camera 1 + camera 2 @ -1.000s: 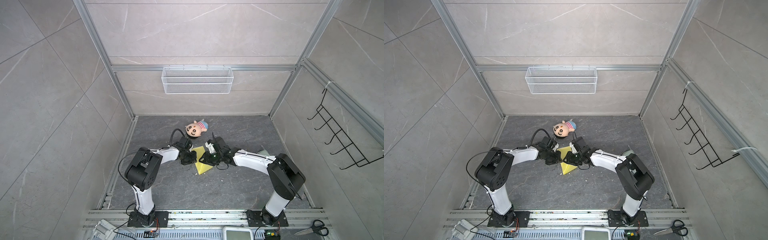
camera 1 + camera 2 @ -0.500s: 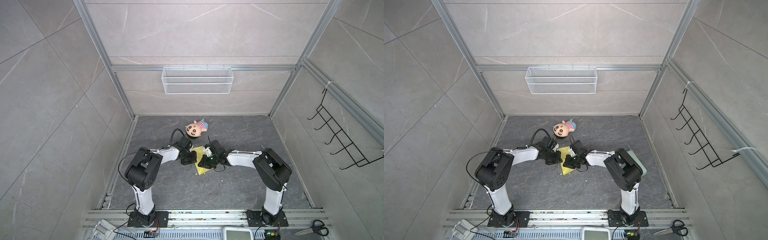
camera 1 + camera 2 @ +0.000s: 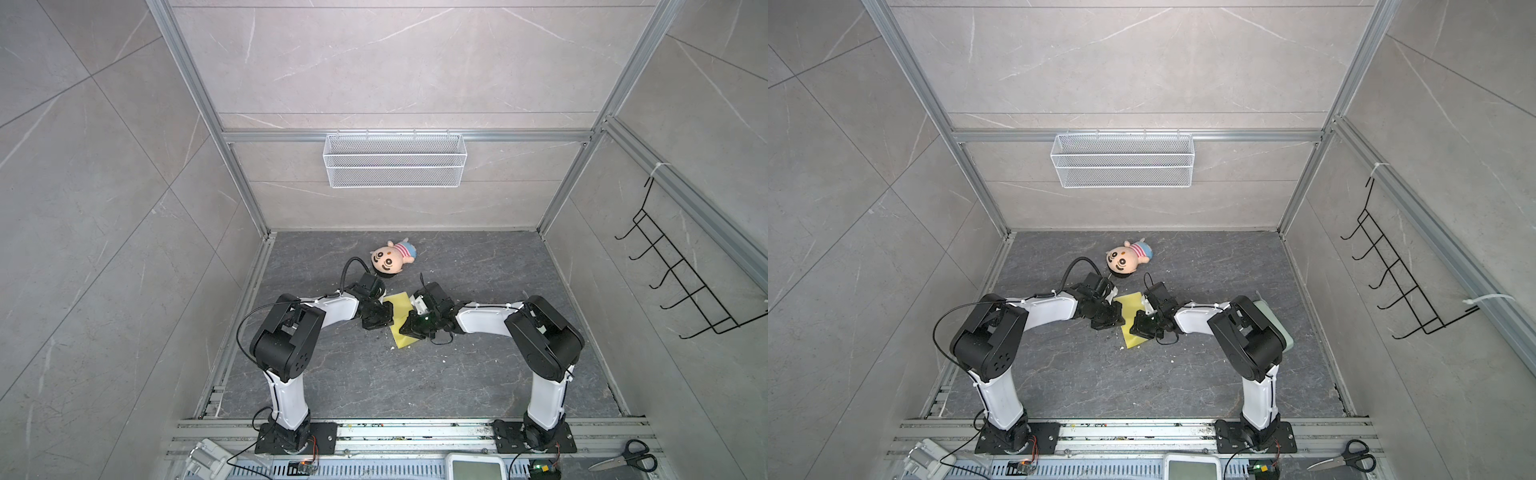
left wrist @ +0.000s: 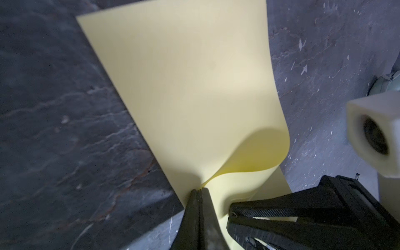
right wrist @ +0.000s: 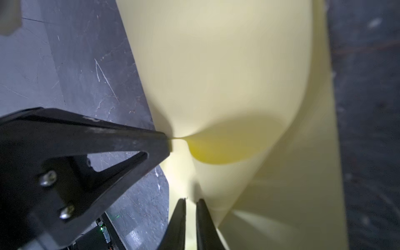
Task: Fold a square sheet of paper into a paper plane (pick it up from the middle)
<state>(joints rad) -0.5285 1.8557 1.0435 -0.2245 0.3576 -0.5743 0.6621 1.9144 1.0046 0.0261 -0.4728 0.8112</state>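
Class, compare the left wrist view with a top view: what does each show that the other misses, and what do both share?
Only the left wrist view: the left gripper pinched shut on an edge of the square sheet of paper, which bulges into a loop. Only a top view: the plush doll, wire basket, scissors and both whole arms. Both: the sheet, dark floor and right gripper.

The right pincer [image 5: 191, 202] now sits lower, over the square sheet of paper [image 3: 399, 308], its jaws narrower, down to a slim gap; the right arm's elbow [image 3: 540, 336] stands closer to the middle.
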